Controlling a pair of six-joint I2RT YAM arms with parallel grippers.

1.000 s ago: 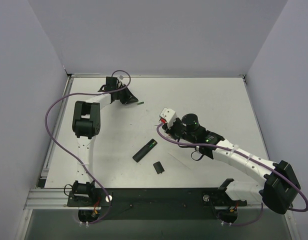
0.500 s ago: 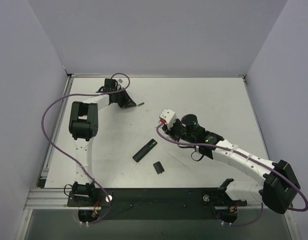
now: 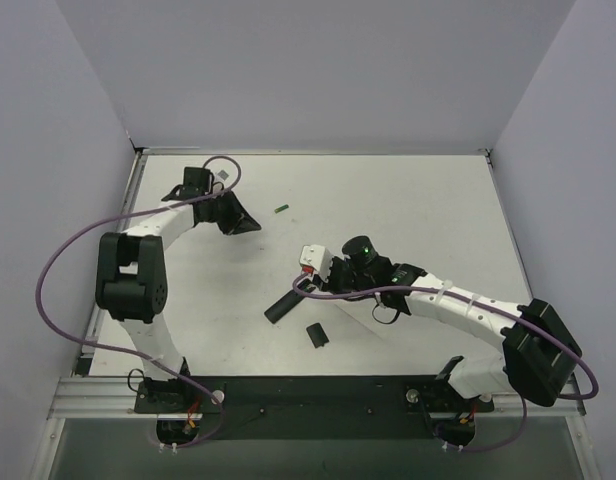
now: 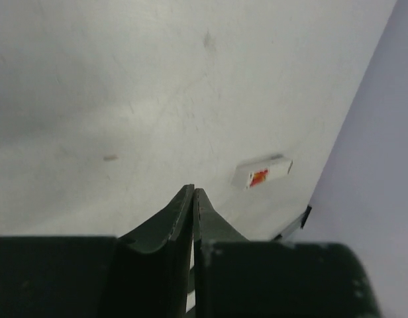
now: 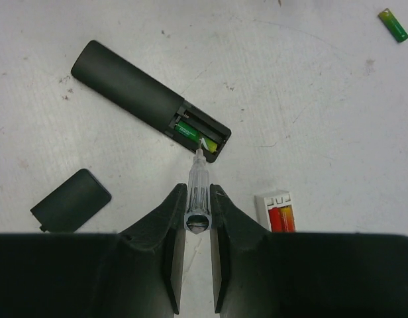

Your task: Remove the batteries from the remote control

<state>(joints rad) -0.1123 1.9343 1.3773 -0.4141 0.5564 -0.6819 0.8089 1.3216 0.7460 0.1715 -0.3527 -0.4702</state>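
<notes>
The black remote control (image 5: 134, 89) lies flat with its battery slot uncovered and a green battery (image 5: 189, 130) inside it. My right gripper (image 5: 197, 191) is shut on a clear stick tool (image 5: 197, 175), whose tip touches the slot's end by that battery. In the top view the remote control (image 3: 282, 308) pokes out from under the right gripper (image 3: 310, 287). A second green battery (image 3: 281, 209) lies loose farther back, also seen from the right wrist (image 5: 394, 24). My left gripper (image 3: 246, 224) is shut and empty, left of that loose battery; its tips (image 4: 193, 191) hover over bare table.
The small black cover piece (image 3: 316, 334) lies just near the remote, also visible from the right wrist (image 5: 71, 201). A white connector block (image 5: 278, 211) with red and orange sits beside my right fingers. The same white block (image 4: 262, 172) is also visible from the left wrist.
My right gripper has moved left and down onto the remote, bringing the tool tip to the slot. The left arm has swung left, away from the loose battery, which stayed put.
</notes>
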